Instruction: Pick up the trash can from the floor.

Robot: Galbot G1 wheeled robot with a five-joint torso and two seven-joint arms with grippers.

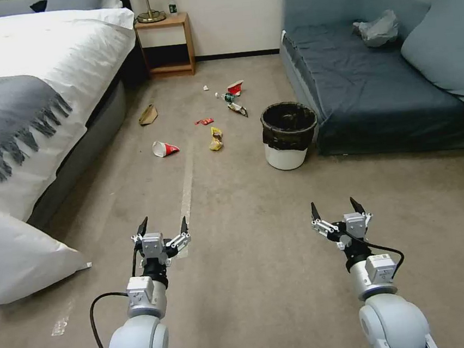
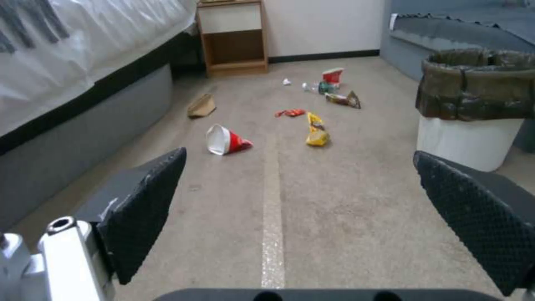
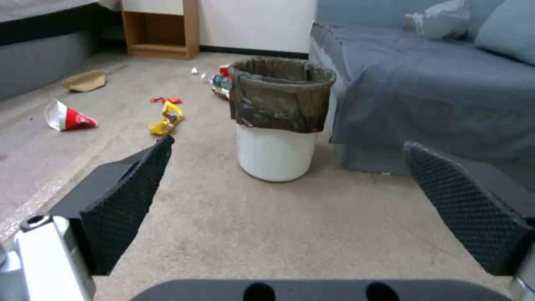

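Carpeted floor (image 1: pixel 261 248) separates both spread-fingered, empty grippers, left gripper (image 1: pixel 161 227) and right gripper (image 1: pixel 336 209), from the trash can (image 1: pixel 289 134) beside the sofa (image 1: pixel 378 99); approach seems pending, so closing in comes next.

I'm holding both arms stretched forward side by side, left gripper (image 1: pixel 163 227) and right gripper (image 1: pixel 338 210) pointing ahead, fingers spread wide, nothing between them
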